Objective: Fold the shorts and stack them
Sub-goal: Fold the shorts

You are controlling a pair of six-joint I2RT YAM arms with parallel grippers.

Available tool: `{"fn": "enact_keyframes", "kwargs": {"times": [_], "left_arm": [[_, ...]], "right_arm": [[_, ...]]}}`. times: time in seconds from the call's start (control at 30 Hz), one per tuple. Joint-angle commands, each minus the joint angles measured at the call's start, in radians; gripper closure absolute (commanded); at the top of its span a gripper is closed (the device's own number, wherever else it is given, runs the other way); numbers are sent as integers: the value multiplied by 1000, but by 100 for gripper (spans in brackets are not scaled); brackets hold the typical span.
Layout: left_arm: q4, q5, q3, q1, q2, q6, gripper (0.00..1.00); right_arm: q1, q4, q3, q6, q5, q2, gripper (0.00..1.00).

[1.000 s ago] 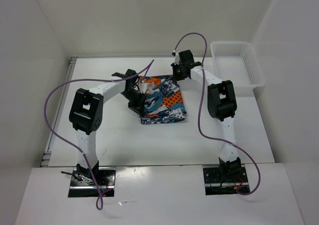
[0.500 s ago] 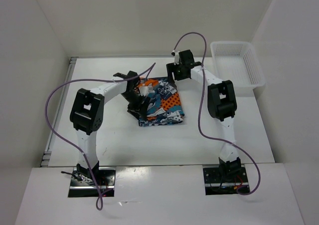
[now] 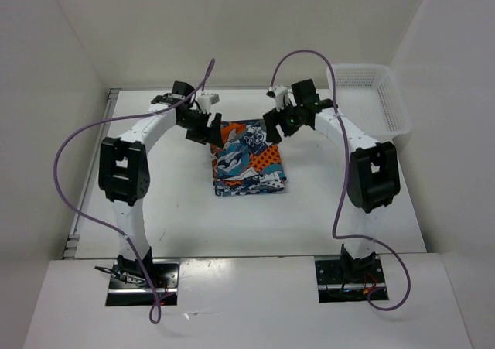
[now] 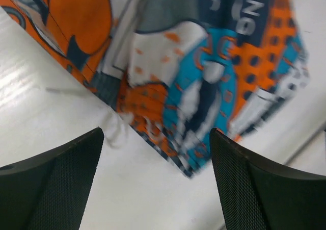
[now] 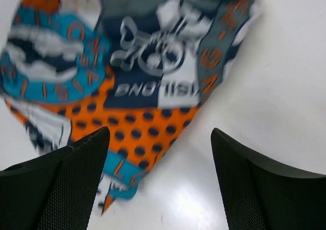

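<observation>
Lying folded near the middle of the bench, toward its far edge, the shorts have the left end effector and right end effector over their far corners, fingers apart (gripping nothing). A white mesh basket sits at the far right corner, well apart from them.

top: overhead, far | wrists: close, downward | shared: shorts
</observation>
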Motion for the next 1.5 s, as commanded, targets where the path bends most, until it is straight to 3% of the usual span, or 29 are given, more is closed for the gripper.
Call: {"fn": "enact_keyframes", "kwargs": {"times": [0.0, 0.13, 0.23, 0.33, 0.4, 0.47, 0.5, 0.53, 0.6, 0.73, 0.77, 0.8, 0.87, 0.9, 0.93, 0.97, 1.03, 1.13, 1.17, 1.27, 1.33, 1.47], "left_arm": [[86, -43, 49, -10, 134, 5, 9], [123, -54, 83, -50, 201, 5, 8], [123, -54, 92, -63, 232, 5, 16], [123, -68, 103, -63, 272, 5, 49], [123, -56, 114, -63, 272, 5, 69], [123, -47, 123, -63, 272, 5, 78], [123, -46, 132, -63, 263, 5, 82], [123, -56, 132, -63, 263, 5, 88], [123, -66, 152, -63, 253, 5, 88], [160, -128, 161, -24, 243, 5, 91], [160, -128, 175, -24, 243, 5, 88], [148, -128, 184, -11, 243, 5, 83], [131, -93, 197, -10, 243, 5, 74], [121, -77, 197, -10, 243, 5, 58], [121, -54, 197, -10, 232, 5, 50], [121, -54, 197, -10, 232, 5, 41], [111, -54, 187, -10, 211, 5, 23], [111, -63, 177, 3, 159, 5, 14], [121, -63, 177, 17, 113, 5, 4], [181, -75, 126, 66, -10, 5, 3], [212, -114, 114, 104, -67, 5, 0], [242, -356, 73, 247, -196, 5, 0]], "right_arm": [[-5, -118, -149, -125, -38, -60, 15], [4, -160, -296, -178, -38, -95, 15], [24, -160, -349, -192, -29, -115, 15], [50, -134, -410, -182, -38, -115, 15], [60, -120, -431, -169, -53, -103, 21], [60, -111, -432, -148, -64, -90, 34], [60, -99, -432, -139, -64, -81, 49], [60, -89, -421, -119, -64, -81, 58], [60, -77, -409, -108, -64, -70, 76], [60, -77, -409, -119, -32, -70, 90], [60, -77, -409, -119, -32, -70, 90], [60, -77, -409, -119, -21, -70, 82], [60, -97, -398, -135, -30, -81, 53], [60, -108, -380, -152, -30, -81, 35], [60, -118, -367, -152, -43, -92, 20], [60, -140, -355, -178, -43, -92, 15], [60, -166, -298, -204, -34, -132, 10], [41, -217, -193, -238, -15, -204, 6], [31, -217, -165, -238, -15, -227, 6], [-26, -185, -85, -238, 34, -331, 1], [-75, -41, -99, -179, 112, -418, 1], [-213, 232, -200, -35, 378, -517, 1]]}}
